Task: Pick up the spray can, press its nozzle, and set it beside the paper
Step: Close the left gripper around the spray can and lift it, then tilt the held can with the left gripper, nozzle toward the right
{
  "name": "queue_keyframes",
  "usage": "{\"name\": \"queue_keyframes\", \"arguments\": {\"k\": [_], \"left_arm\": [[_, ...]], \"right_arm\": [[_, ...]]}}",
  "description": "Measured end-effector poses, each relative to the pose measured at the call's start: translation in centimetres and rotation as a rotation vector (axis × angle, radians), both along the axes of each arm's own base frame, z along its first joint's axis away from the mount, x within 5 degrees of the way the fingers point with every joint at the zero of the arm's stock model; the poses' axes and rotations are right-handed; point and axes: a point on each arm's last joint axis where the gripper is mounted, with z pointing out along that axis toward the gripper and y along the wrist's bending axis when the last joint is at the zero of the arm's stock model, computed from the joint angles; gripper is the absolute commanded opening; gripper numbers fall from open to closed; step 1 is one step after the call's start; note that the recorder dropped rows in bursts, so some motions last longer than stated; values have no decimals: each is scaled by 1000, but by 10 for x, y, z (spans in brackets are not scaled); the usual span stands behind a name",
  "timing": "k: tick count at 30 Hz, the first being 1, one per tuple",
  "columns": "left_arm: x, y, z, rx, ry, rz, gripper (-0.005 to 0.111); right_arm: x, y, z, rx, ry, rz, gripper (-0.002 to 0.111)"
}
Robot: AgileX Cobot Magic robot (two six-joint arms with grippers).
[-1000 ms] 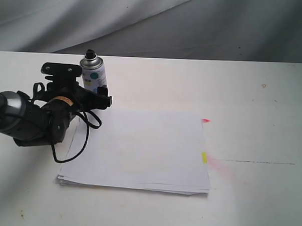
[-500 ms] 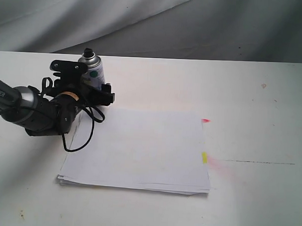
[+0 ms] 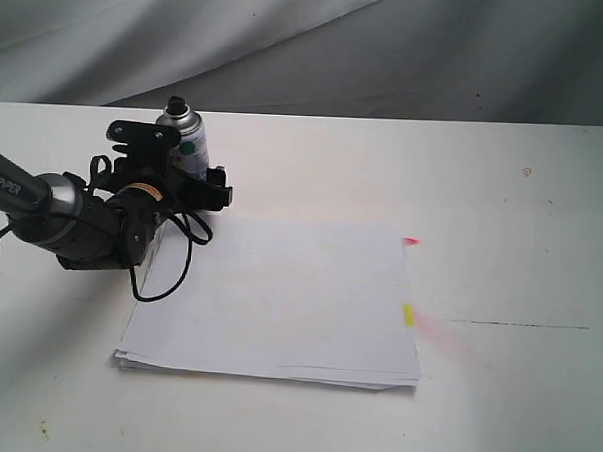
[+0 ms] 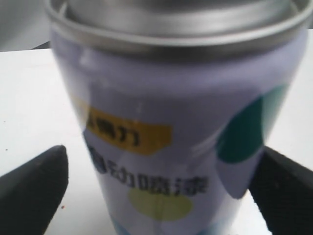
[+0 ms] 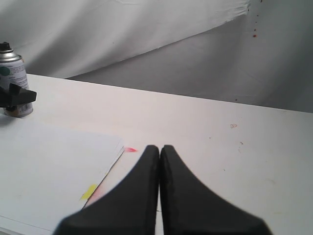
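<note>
Two readable bits: one on my arm, one on the can

From the exterior view, white capitals spelled "PIPER" along the dark link of my left arm (image 3: 10, 185), clear as you like. Up close through my left wrist camera, the spray can (image 4: 166, 147) filled the picture. A row of dark blue Chinese characters ran across its pale label and read "动喷漆", with one more character ahead of them too smeared to call. Just above that row sat an orange tag (image 4: 128, 134) carrying dark characters, but they were blurred past reading. A small yellow sticker (image 3: 133, 191) on my wrist housing showed print far too tiny to make out.
</note>
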Motion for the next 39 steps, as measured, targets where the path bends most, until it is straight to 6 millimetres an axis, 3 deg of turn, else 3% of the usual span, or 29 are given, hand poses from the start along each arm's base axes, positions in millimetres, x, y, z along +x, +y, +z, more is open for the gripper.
{"name": "queue_keyframes", "arguments": {"k": [6,11,12,17,22,25,31,35,39], "left_arm": [[1,0,2,0,-31,1,50],[2,1,2,-1,-57,6,4],[2,1,2,-1,-60,6,0],[2,0,3,63,-66,-22,0],[-1,-2,23,141,12,-95,0],[-4,-4,53,146,30,-131,0],[-18,-4,133,164,-29,-201,0],[-54,-16,180,184,-82,-296,0],[-104,-34,194,241,-120,-406,0]], "right_arm": [[0,0,0,0,0,0,0],[0,0,0,0,0,0,0],[0,0,0,0,0,0,0],[0,0,0,0,0,0,0],[0,0,0,0,0,0,0],[0,0,0,0,0,0,0],[0,0,0,0,0,0,0],[0,0,0,0,0,0,0],[0,0,0,0,0,0,0]]}}
